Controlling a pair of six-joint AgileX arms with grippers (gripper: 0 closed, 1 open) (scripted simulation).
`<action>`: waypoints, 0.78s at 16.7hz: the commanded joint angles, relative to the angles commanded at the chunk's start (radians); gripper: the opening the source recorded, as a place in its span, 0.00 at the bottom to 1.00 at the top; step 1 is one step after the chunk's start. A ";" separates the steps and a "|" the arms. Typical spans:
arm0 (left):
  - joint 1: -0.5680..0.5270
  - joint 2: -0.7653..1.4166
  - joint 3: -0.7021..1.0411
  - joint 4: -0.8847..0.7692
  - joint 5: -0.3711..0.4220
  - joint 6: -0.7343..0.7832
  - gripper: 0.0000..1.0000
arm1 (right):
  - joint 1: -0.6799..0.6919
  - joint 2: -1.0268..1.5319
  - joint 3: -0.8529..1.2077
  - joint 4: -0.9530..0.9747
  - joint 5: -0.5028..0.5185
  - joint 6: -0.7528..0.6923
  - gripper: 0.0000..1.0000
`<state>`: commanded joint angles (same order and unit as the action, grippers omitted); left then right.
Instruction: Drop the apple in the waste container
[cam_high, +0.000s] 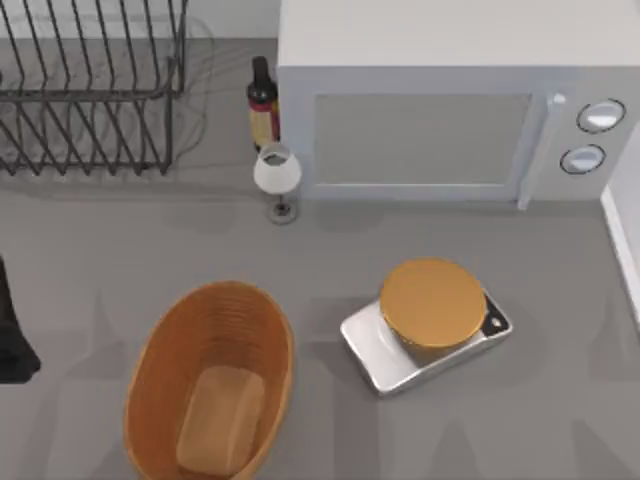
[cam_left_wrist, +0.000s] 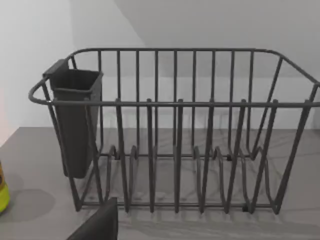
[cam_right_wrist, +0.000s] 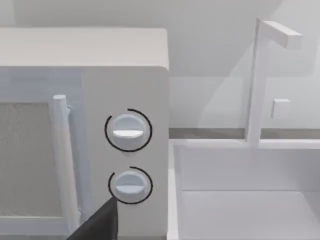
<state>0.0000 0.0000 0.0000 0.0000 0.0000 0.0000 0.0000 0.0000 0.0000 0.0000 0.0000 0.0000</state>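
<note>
Waste container (cam_high: 150, 385) sits at the table's front left, bottom edge cut off. My left arm (cam_high: 12, 340) is parked at the left edge, mostly cut off. Can't tell my fingers' state on either gripper.

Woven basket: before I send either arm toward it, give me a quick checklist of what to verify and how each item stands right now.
1. Waste container upright, opening facing up: ok.
2. Container interior free of other things, tan bottom bare: ok.
3. Room around the container: the orange-topped disc sits apart at its right and the wine glass stands apart behind it: ok.
4. Left arm at the table's left edge, apart from the container: ok.
5. Apple's position confirmed: cannot tell.
6. Apple held by an end effector: cannot tell.
</note>
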 joint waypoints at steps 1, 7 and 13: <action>0.000 0.000 0.000 0.000 0.000 0.000 1.00 | 0.000 0.000 0.000 0.000 0.000 0.000 1.00; 0.023 0.157 0.136 -0.105 -0.001 0.135 1.00 | 0.000 0.000 0.000 0.000 0.000 0.000 1.00; 0.079 0.683 0.482 -0.391 0.001 0.490 1.00 | 0.000 0.000 0.000 0.000 0.000 0.000 1.00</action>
<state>0.0788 0.6831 0.4820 -0.3908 0.0012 0.4903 0.0000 0.0000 0.0000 0.0000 0.0000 0.0000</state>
